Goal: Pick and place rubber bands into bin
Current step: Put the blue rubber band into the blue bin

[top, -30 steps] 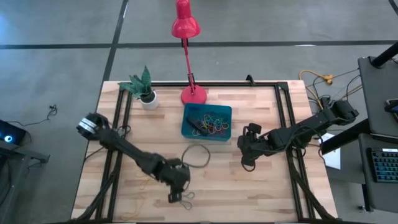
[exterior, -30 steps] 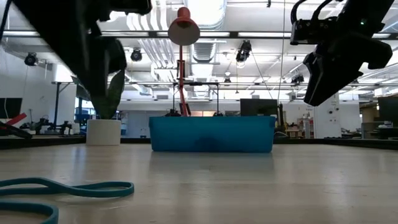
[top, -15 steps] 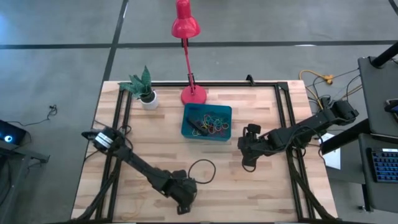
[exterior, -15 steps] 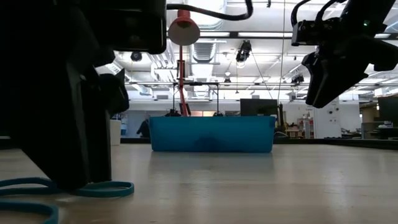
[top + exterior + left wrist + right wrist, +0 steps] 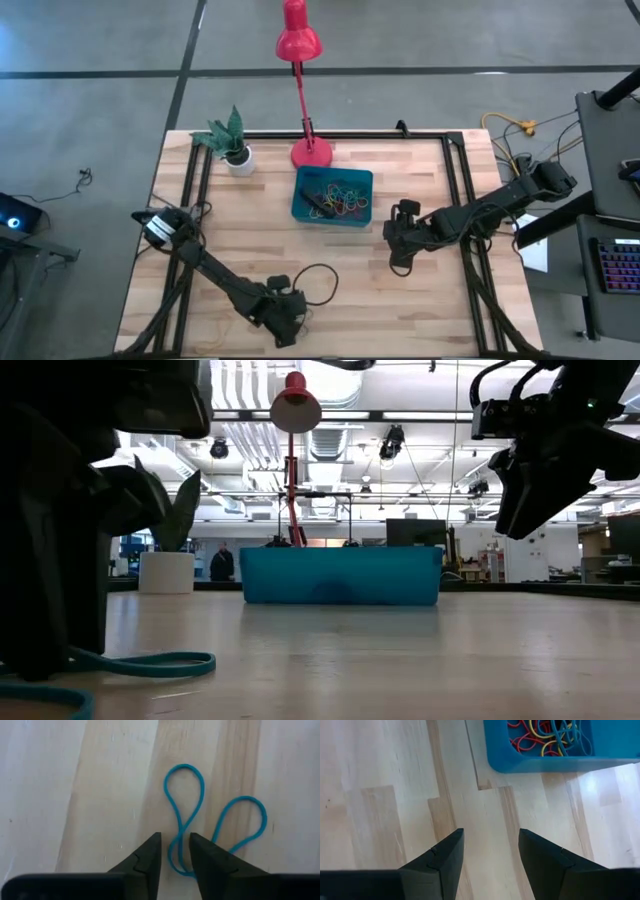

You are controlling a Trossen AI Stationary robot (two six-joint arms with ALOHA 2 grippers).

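Rubber bands fill the bin; my left gripper just lowered toward the table, fingers nearly pinching a teal band; my right gripper waits spread at 3 o'clock.

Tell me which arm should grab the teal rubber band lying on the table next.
Left. The left gripper sits right over the teal rubber band, fingers straddling its strands. The right gripper hangs open over bare wood near the bin.

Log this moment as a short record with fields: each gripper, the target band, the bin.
left gripper: low at the table's near edge, fingers narrowly apart astride a band strand
target band: teal rubber band, twisted into loops, flat on the wood
right gripper: open, hovering above bare wood beside the bin
bin: teal, holds many mixed-colour rubber bands
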